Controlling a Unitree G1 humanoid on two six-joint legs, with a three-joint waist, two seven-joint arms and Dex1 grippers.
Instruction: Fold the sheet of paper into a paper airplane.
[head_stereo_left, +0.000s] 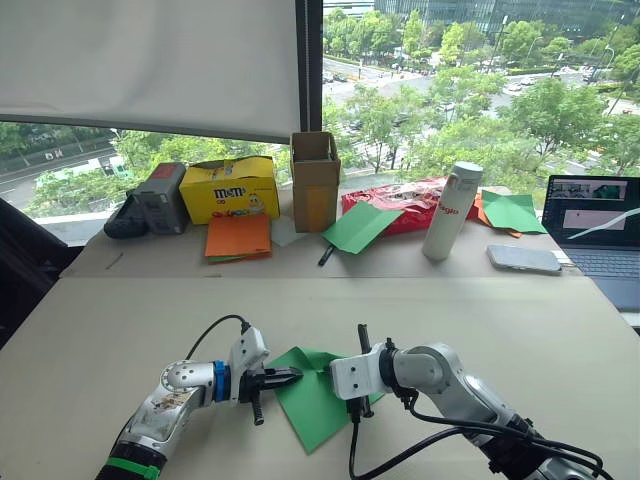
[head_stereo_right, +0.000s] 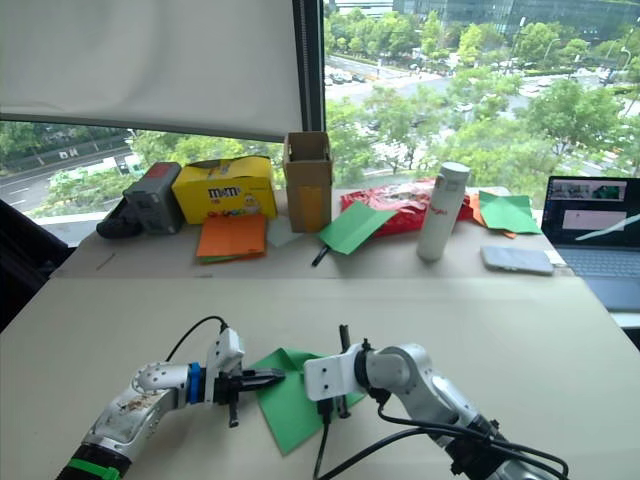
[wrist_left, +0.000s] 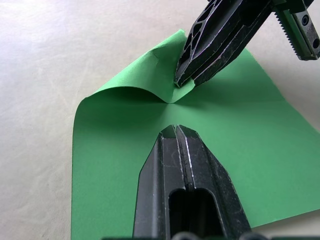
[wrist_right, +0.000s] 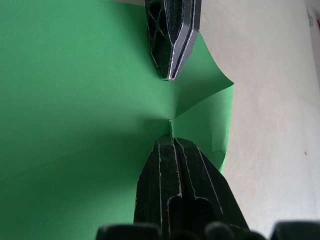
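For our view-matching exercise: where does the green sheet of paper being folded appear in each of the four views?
Left eye view: sheet of paper low centre, between both grippers.
Right eye view: low centre.
Left wrist view: beneath the shut left gripper.
Right wrist view: beneath the shut right gripper.
Shared landmark: the raised flap.

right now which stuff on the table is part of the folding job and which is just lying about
In the job:
green sheet, flat on the near table with one corner curled up
left claw, shut, tip on the sheet
right claw, shut, at the curled corner

Lying about:
orange paper
spare green sheets
yellow box
cardboard box
white bottle
phone
laptop
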